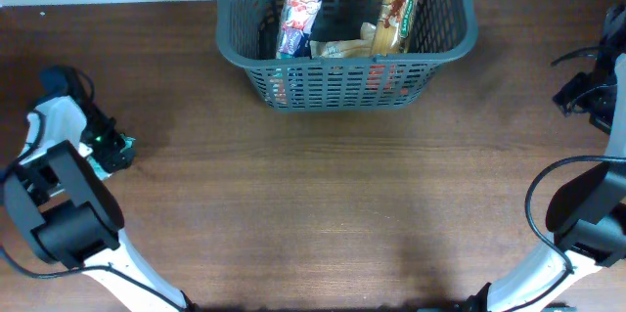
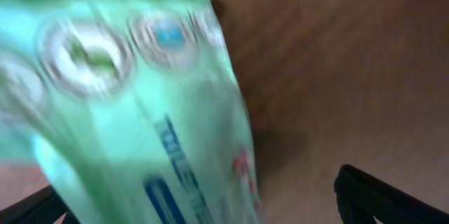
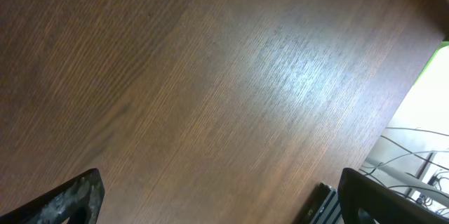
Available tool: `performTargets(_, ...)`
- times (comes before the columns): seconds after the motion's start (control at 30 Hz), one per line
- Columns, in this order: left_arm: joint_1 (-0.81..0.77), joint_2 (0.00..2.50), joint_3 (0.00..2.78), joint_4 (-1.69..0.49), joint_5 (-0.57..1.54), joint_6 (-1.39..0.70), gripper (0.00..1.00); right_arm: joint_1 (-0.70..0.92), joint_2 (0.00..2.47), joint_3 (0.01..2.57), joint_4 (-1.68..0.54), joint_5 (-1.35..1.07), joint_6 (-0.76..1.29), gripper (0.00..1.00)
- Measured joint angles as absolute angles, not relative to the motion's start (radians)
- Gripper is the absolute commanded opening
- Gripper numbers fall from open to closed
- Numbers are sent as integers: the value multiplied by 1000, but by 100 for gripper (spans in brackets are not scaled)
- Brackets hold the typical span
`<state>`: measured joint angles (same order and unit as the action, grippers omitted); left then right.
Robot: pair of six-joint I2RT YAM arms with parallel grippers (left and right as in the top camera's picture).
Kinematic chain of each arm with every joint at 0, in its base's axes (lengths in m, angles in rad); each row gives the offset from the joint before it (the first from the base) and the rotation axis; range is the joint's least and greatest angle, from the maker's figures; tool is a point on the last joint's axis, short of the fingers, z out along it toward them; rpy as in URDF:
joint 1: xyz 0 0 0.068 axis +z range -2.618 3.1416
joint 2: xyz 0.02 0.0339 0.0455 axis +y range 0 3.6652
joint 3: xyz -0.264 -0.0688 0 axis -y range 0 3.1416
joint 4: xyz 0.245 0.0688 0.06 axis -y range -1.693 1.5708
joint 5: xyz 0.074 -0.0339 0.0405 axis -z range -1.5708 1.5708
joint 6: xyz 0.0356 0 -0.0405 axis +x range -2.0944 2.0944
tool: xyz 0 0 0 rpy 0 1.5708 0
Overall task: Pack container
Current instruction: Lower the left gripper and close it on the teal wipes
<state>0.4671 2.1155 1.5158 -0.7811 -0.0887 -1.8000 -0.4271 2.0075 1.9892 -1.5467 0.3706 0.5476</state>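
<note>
The container [image 1: 344,85], a dark grey slotted basket, stands at the back middle of the table. Inside it lean a red, white and blue packet [image 1: 298,14] and a long brown and green packet [image 1: 399,9], with a beige packet [image 1: 342,50] between them. My left gripper [image 1: 115,151] hovers low at the table's left side. In the left wrist view a blurred light green packet [image 2: 126,97] lies between its wide-open fingers [image 2: 379,196], and the right finger stands apart from it. My right gripper [image 3: 224,199] is open over bare wood at the far right [image 1: 587,97].
The brown wooden table [image 1: 323,204] stretches in front of the basket. In the right wrist view a small dark striped object [image 3: 321,208] lies by the table's edge, with cables [image 3: 414,161] beyond it.
</note>
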Motion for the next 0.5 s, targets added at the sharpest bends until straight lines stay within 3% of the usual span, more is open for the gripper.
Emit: performTargets(0.5, 446, 2117, 1517, -822, -82, -1800, 100, -427, 2008, 1989, -1547, 371, 547, 99)
